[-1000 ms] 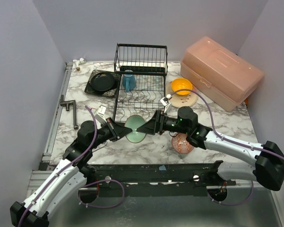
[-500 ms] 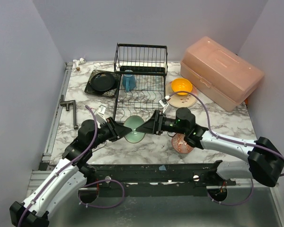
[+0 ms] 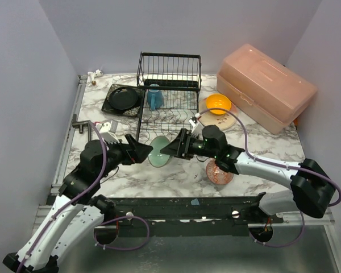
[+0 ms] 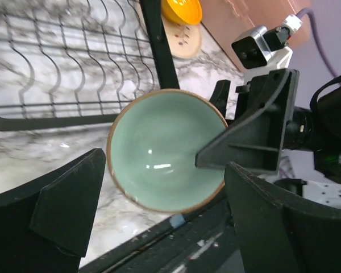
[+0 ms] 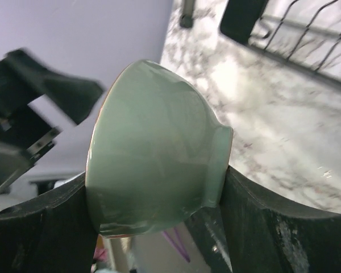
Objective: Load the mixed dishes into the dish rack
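**Mint-green bowl** [image 3: 159,152]: on its side at the near edge of the dish rack [image 3: 166,116], mouth facing left. The right tool [image 3: 169,149] is clamped on it, a finger on either side; the fingers leave the bowl's lower edge in view. The bowl is held clear of the bench [image 3: 261,142].

**Left tool** [image 3: 143,152]: fingers wide apart, facing the mouth and clear of it.

**Small red-patterned bowl** [image 3: 219,172]: partly hidden by the right arm.

**Blue mug** [image 3: 154,96]: inside the rack, crossed by its wires.
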Action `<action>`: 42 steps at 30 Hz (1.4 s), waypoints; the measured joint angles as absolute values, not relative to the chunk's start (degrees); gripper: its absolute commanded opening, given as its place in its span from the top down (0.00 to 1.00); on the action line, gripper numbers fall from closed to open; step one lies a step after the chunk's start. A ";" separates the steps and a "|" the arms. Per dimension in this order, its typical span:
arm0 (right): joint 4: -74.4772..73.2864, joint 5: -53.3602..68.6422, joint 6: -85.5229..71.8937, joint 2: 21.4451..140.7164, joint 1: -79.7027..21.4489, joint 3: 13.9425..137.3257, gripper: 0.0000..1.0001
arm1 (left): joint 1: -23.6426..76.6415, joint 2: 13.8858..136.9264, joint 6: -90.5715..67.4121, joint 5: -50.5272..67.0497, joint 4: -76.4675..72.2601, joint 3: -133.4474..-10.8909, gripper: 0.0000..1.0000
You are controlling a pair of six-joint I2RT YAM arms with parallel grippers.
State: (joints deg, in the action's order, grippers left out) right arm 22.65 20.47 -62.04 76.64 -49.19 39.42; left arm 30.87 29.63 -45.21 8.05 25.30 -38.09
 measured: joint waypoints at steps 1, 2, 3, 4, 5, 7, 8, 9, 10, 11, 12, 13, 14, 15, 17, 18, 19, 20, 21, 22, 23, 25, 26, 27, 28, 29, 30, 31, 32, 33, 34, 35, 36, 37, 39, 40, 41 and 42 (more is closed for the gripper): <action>20.64 19.20 -60.95 76.90 -48.90 40.66 1.00 | 30.87 29.21 -43.62 6.87 26.76 -39.40 0.09; 18.65 17.74 -59.72 77.14 -48.58 42.00 1.00 | 30.87 28.71 -41.95 5.43 28.10 -40.77 0.09; 16.56 16.10 -58.28 77.36 -48.23 43.42 1.00 | 30.87 28.25 -40.60 4.43 29.12 -41.78 0.08; 14.74 14.26 -56.55 77.62 -47.83 44.95 1.00 | 30.87 27.42 -38.68 3.11 30.37 -43.00 0.06; 12.69 12.08 -54.68 77.95 -47.51 46.65 1.00 | 30.87 26.33 -36.34 1.61 31.53 -44.10 0.05; 9.37 7.53 -50.57 78.87 -47.11 49.98 1.00 | 30.87 24.64 -33.17 -0.47 32.88 -45.04 0.04; 7.99 4.89 -48.45 79.48 -47.00 51.62 1.00 | 30.87 23.66 -31.59 -1.58 33.47 -45.10 0.03; 6.74 2.20 -46.06 80.23 -46.81 53.21 1.00 | 30.87 22.55 -30.26 -2.52 34.04 -44.95 0.03; 5.76 -0.54 -44.47 81.03 -46.70 54.54 1.00 | 30.87 21.32 -29.10 -3.25 34.20 -44.53 0.02; 4.86 -3.20 -42.46 81.87 -46.46 55.70 1.00 | 30.87 19.97 -27.77 -3.88 34.33 -43.90 0.02; 4.12 -5.69 -40.88 82.70 -46.33 56.60 1.00 | 30.87 18.59 -26.76 -4.36 34.46 -43.24 0.01; 3.46 -8.36 -39.66 83.66 -46.15 57.41 1.00 | 30.87 17.19 -25.78 -4.73 34.65 -42.52 0.02; 3.16 -10.39 -38.35 84.51 -46.09 57.91 1.00 | 30.87 15.94 -24.71 -5.23 35.05 -42.02 0.01; 2.92 -12.64 -36.97 85.58 -45.98 58.33 1.00 | 30.87 14.81 -23.68 -5.72 35.40 -41.60 0.02; 2.87 -16.86 -34.65 87.92 -45.84 58.67 1.00 | 30.87 13.47 -22.06 -6.66 35.94 -41.30 0.02; 2.87 -18.09 -33.89 88.75 -45.82 58.65 1.00 | 30.87 12.60 -20.86 -7.44 36.07 -41.15 0.02; 2.87 -19.29 -33.08 89.71 -45.78 58.65 1.00 | 30.87 12.14 -20.36 -7.99 36.10 -41.01 0.01; 2.96 -20.34 -32.01 90.56 -45.78 58.65 1.00 | 30.87 11.51 -19.68 -8.56 36.10 -40.80 0.01; 3.20 -21.26 -30.98 91.33 -45.78 58.65 1.00 | 30.87 11.03 -19.25 -8.88 36.10 -40.62 0.01; 3.62 -22.13 -30.26 92.09 -45.78 58.65 1.00 | 30.87 10.61 -18.65 -9.17 35.94 -40.36 0.01; 4.16 -22.98 -29.30 92.73 -45.78 58.65 1.00 | 30.87 10.11 -18.28 -9.43 35.79 -39.99 0.01; 5.43 -24.43 -27.62 93.82 -45.78 58.65 1.00 | 30.87 9.15 -17.28 -9.65 35.44 -39.18 0.02; 6.09 -25.15 -26.79 94.32 -45.78 58.65 1.00 | 30.87 8.97 -17.02 -9.67 35.33 -38.96 0.02; 7.09 -26.06 -25.82 95.02 -45.78 58.70 1.00 | 30.87 8.88 -16.64 -9.74 35.20 -38.81 0.02; 7.77 -26.72 -25.21 95.68 -45.78 58.81 1.00 | 30.87 8.86 -16.25 -9.82 35.09 -38.74 0.02; 8.54 -27.75 -24.32 96.79 -45.78 59.20 1.00 | 30.87 8.88 -15.99 -9.82 34.89 -38.68 0.02; 9.17 -28.64 -23.68 97.91 -45.78 59.64 1.00 | 30.87 8.88 -15.73 -9.82 34.76 -38.65 0.01; 9.74 -29.65 -22.98 99.18 -45.78 60.18 1.00 | 30.87 8.88 -15.59 -9.82 34.72 -38.63 0.02; 10.15 -30.55 -22.59 100.22 -45.78 60.64 1.00 | 30.87 8.88 -15.42 -9.80 34.61 -38.63 0.02; 11.03 -31.73 -22.20 101.60 -45.78 61.21 1.00 | 30.87 8.91 -15.25 -9.80 34.46 -38.63 0.02; 11.92 -32.53 -21.78 102.61 -45.78 61.76 1.00 | 30.87 8.93 -15.16 -9.80 34.33 -38.63 0.02; 13.10 -33.23 -21.34 103.28 -45.78 62.17 1.00 | 30.87 8.95 -14.98 -9.80 34.24 -38.63 0.02; 13.67 -33.85 -20.91 103.81 -45.78 62.67 1.00 | 30.87 8.97 -14.83 -9.78 34.15 -38.63 0.01; 14.20 -34.65 -20.49 104.64 -45.78 63.44 1.00 | 30.87 8.99 -14.76 -9.78 34.00 -38.63 0.02; 15.38 -35.94 -19.70 106.37 -45.78 64.77 1.00 | 30.87 9.08 -14.66 -9.78 33.76 -38.63 0.02; 15.84 -36.62 -19.33 107.20 -45.78 65.47 1.00 | 30.87 9.17 -14.59 -9.78 33.71 -38.63 0.01; 16.27 -37.17 -18.92 107.85 -45.78 66.04 1.00 | 30.87 9.28 -14.57 -9.78 33.63 -38.61 0.02; 16.71 -37.82 -18.35 108.53 -45.78 66.54 1.00 | 30.87 9.39 -14.55 -9.78 33.54 -38.61 0.01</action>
